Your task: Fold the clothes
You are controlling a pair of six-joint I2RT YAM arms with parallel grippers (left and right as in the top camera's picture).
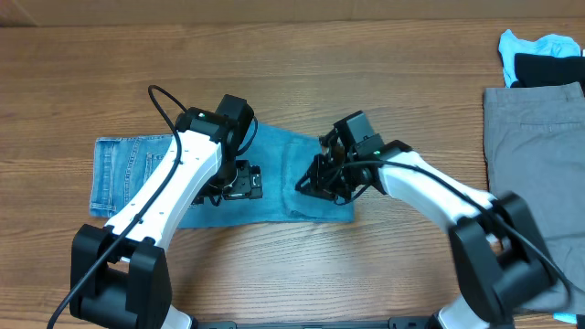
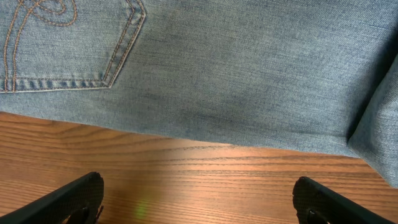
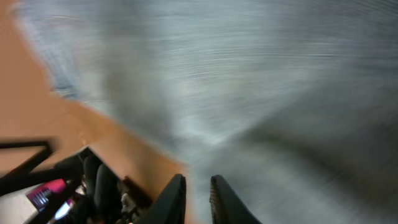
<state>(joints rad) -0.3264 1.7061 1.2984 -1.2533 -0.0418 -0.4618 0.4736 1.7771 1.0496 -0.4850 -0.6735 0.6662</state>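
The light blue jeans (image 1: 123,169) lie flat across the middle of the wooden table, waistband end to the left. My left gripper (image 1: 239,183) is open and empty, well above the bare wood at the jeans' near edge. The left wrist view shows its fingers (image 2: 199,199) wide apart below the denim (image 2: 249,68) and a stitched back pocket (image 2: 68,43). My right gripper (image 1: 315,183) is at the jeans' right end. In the blurred right wrist view its fingers (image 3: 198,199) are almost together, with nothing in the narrow gap.
A grey garment (image 1: 535,174) lies at the right edge of the table. A black and a light blue piece of clothing (image 1: 547,57) lie at the back right corner. Bare wood (image 1: 302,73) runs behind and in front of the jeans.
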